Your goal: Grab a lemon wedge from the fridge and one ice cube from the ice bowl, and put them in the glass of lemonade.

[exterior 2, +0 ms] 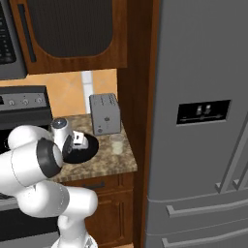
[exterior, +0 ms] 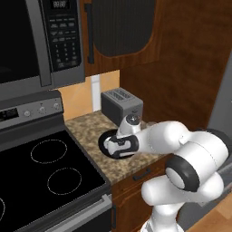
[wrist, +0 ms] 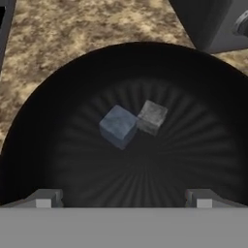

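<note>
Speckled granite counter (exterior 2: 104,164), toaster (exterior 2: 105,114), ice bowl (exterior 2: 86,149), glass of lemonade (exterior 2: 116,144)

two ice cubes (wrist: 131,122) touching in ice bowl (wrist: 58,145), toaster (exterior 2: 105,114) behind

The arm hides most of the ice bowl (exterior: 103,141) in both base views, and the fridge (exterior 2: 203,121) is cropped.

Left base view: camera behind arm, to its left, looks forward and down over stove top (exterior: 50,172) and granite counter (exterior: 90,129); medium range.

Right base view: camera behind arm, to its right, faces same counter (exterior 2: 114,162) from other side, takes in fridge (exterior 2: 198,121).

Shared by both: counter, toaster (exterior: 121,106) (exterior 2: 105,113), ice bowl (exterior: 103,142) (exterior 2: 85,150).

Hand view: camera on hand, looks steeply down, very close, into ice bowl (wrist: 53,135); toaster corner (wrist: 208,22) at upper right.
</note>
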Motion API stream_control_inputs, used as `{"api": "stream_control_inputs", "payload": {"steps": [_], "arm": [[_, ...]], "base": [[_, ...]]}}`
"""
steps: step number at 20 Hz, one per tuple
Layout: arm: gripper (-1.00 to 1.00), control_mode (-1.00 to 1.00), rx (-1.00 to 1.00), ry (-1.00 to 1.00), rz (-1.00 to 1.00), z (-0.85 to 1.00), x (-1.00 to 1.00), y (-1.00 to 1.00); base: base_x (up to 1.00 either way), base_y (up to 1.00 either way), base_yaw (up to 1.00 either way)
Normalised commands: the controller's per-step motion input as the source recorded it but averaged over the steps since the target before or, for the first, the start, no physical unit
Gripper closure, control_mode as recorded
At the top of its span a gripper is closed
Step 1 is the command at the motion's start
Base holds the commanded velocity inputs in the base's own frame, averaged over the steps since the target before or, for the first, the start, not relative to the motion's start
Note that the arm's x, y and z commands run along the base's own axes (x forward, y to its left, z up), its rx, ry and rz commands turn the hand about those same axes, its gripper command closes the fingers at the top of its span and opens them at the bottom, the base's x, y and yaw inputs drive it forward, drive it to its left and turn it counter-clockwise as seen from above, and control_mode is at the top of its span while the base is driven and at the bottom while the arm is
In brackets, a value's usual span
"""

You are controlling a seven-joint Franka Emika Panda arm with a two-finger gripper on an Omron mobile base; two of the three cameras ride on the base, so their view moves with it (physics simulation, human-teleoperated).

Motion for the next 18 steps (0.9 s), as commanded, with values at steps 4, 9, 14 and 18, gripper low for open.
{"api": "stream_control_inputs", "payload": {"steps": [4,9,14,18], "arm": [[-1.0,-1.0,0.03,0.0,-0.17,0.0,0.01,0.0],[-1.0,-1.0,0.21,0.07,-0.19,0.0,0.2,0.0],[-1.0,-1.0,0.15,0.04,-0.16,-0.13,0.35,0.02],[-1.0,-1.0,0.0,0.0,-0.13,-0.32,0.32,0.22]], "base": [[0.0,0.0,0.0],[0.0,0.0,0.0],[0.0,0.0,0.0],[0.0,0.0,0.0]]}}
